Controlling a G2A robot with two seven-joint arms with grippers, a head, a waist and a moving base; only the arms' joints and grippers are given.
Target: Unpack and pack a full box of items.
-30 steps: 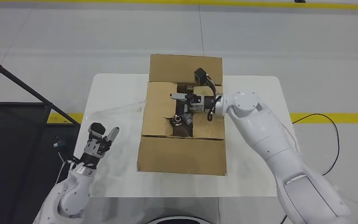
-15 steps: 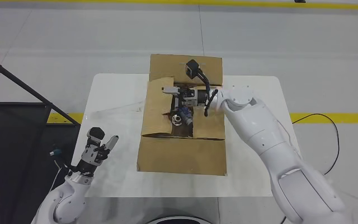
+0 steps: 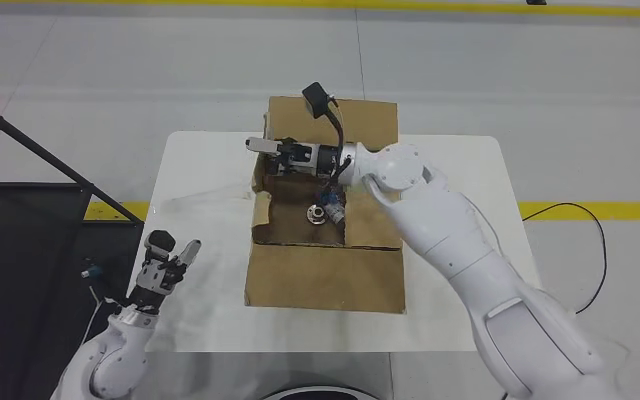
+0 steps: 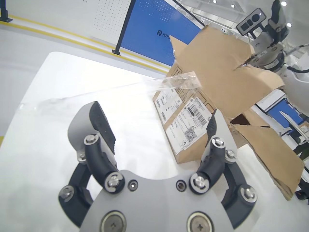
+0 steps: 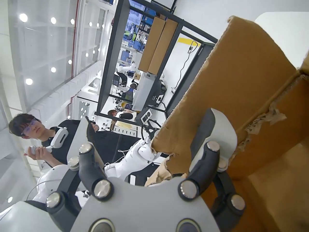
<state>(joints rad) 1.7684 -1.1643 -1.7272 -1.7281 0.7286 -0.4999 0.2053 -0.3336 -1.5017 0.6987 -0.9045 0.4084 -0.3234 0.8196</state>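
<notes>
A white table (image 3: 450, 300) carries a big brown cardboard box (image 3: 325, 275) in its middle. The box is open on top. Its near flap lies flat toward the robot, its far flap (image 3: 300, 120) lies flat away from it, and the right flap (image 3: 375, 225) covers a part of the opening. The left flap (image 3: 260, 188) stands up, and its edge is torn. White labels are on the left wall of the box.

The right arm (image 3: 440, 230) reaches across the box from the right side. The right gripper (image 3: 262, 147) is at the far left corner of the box, at the top of the standing left flap. Its fingers are wide apart, and in the right wrist view the torn edge of this flap (image 5: 231, 73) passes between them, so the gripper (image 5: 149, 121) does not hold it.

The left gripper (image 3: 176, 243) is over the near left part of the table, well apart from the box, and it holds nothing; its fingers (image 4: 101, 119) are spread apart.

Inside the box, near its middle, lies a small round metal thing (image 3: 318, 212), and just beside it a small blue and white thing (image 3: 333, 193); what they are, I cannot tell.

A thin strip of clear tape (image 4: 178, 83) goes from the left flap out over the left part of the table.
</notes>
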